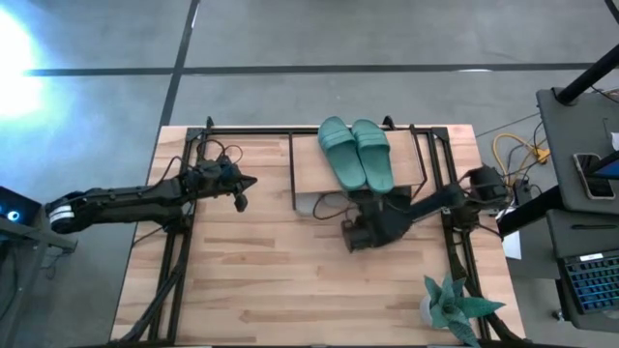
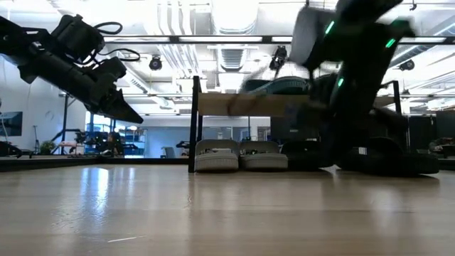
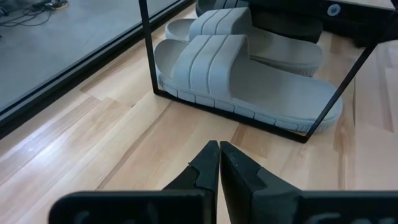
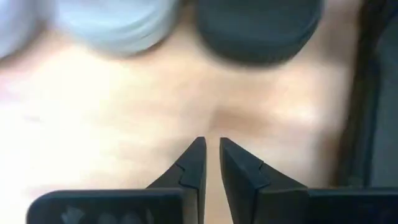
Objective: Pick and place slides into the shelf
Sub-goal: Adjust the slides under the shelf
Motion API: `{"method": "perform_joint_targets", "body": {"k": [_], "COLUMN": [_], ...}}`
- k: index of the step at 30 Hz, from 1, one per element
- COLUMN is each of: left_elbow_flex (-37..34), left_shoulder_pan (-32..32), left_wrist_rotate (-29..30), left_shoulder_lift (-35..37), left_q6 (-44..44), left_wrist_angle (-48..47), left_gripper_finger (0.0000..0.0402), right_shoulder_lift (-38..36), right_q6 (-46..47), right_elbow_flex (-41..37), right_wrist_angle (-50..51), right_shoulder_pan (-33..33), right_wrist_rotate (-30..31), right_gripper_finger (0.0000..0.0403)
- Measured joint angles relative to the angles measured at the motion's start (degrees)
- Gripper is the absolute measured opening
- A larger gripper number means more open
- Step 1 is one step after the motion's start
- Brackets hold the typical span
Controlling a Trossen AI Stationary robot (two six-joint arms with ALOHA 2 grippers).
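The shelf (image 1: 309, 169) stands at the table's far middle, and the teal slides (image 1: 356, 153) lie side by side on its plank. Under it the two grey slides (image 3: 249, 81) rest on their soles on the table inside the wire frame. Beside them, toward the table's right, the black slides (image 2: 306, 153) lie in the low view. My right gripper (image 1: 351, 237) hangs just in front of the shelf, slanting down, its fingers (image 4: 198, 163) shut to a narrow slit on nothing. My left gripper (image 1: 242, 196) waits shut, left of the shelf.
A small potted plant (image 1: 450, 307) stands at the table's near right corner. The black frame rails (image 1: 179, 251) run along both sides of the table. Bare wood lies between the shelf and the near edge.
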State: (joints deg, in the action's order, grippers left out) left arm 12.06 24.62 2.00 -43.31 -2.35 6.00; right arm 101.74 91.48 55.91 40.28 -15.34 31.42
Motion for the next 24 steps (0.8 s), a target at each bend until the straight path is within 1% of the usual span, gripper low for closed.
{"method": "perform_joint_targets", "body": {"k": [4, 6, 9, 10, 12, 17, 21, 24], "left_elbow_flex": [0.24, 0.26, 0.26, 0.26, 0.25, 0.22, 0.22, 0.22], "left_shoulder_pan": [0.02, 0.01, 0.01, 0.01, 0.02, 0.02, 0.0, 0.02], "left_wrist_rotate": [0.0, 0.0, 0.02, 0.0, 0.0, 0.01, 0.02, 0.02], "left_shoulder_lift": [-0.24, -0.44, -0.53, -0.51, -0.59, -0.67, -0.83, -0.79], "left_q6": [0.0, 0.0, 0.0, 0.0, 0.0, 0.0, 0.0, 0.0], "left_wrist_angle": [0.05, 0.68, 1.28, 1.35, 1.29, 1.24, 1.27, 1.2], "left_gripper_finger": [0.0, 0.0, 0.0, 0.0, 0.0, 0.0, 0.0, 0.0], "right_shoulder_lift": [-2.25, -2.33, -2.04, -2.0, -1.97, -2.06, -1.84, -1.95], "right_q6": [6.99, 15.37, 32.25, 36.35, 37.1, 35.21, 34.82, 34.93], "right_elbow_flex": [0.64, 0.99, 0.63, 0.2, -0.67, -1.96, -4.26, -5.36], "right_wrist_angle": [1.52, 6.84, 16.4, 18.43, 19.47, 18.43, 17.14, 16.17], "right_shoulder_pan": [-6.94, -10.56, -15.66, -16.94, -18.04, -18.13, -18.54, -18.93], "right_wrist_rotate": [-0.09, -1.3, -3.5, -4.71, -7.82, -9.7, -14.39, -14.43], "right_gripper_finger": [0.0038, 0.0038, 0.0038, 0.0038, 0.0038, 0.0038, 0.0038, 0.0038]}}
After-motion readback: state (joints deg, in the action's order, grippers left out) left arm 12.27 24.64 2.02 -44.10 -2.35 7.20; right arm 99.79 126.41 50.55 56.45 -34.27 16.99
